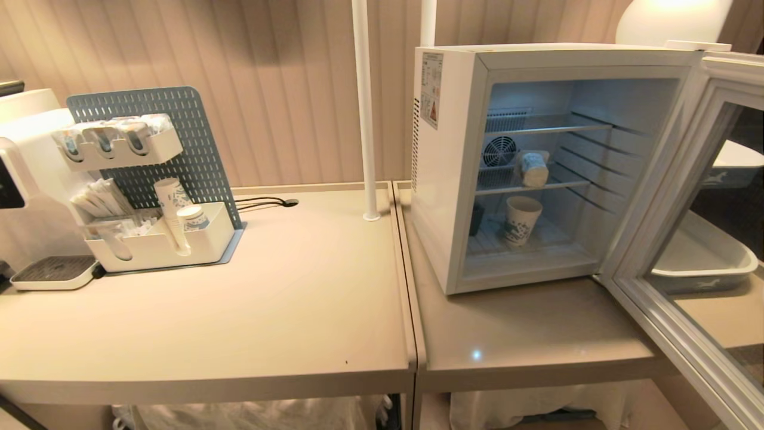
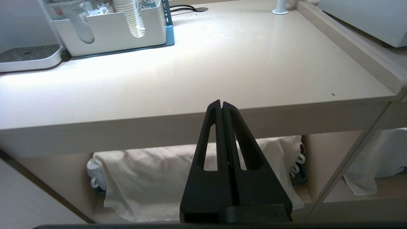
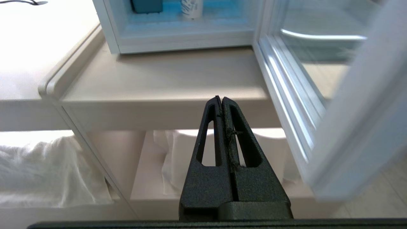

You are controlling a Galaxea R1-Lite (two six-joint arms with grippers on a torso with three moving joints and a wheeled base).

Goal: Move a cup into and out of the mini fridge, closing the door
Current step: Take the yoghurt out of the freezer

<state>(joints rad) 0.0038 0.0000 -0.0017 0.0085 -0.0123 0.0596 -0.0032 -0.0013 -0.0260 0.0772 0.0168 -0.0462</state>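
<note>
- While both arms hang low before the table edge, left gripper (image 2: pixel 221 103) and right gripper (image 3: pixel 221 98) sit clenched, holding nothing
- door (image 1: pixel 686 239) stands swung wide to the right
- cup (image 1: pixel 533 169), tipped on the mini fridge (image 1: pixel 447 179) middle shelf, looks light and crushable; pinch its wall gently, near the rim

Door (image 1: pixel 686 239) cut off at right picture edge; lying item on middle fridge shelf (image 1: pixel 533 168) too indistinct to identify.
</note>
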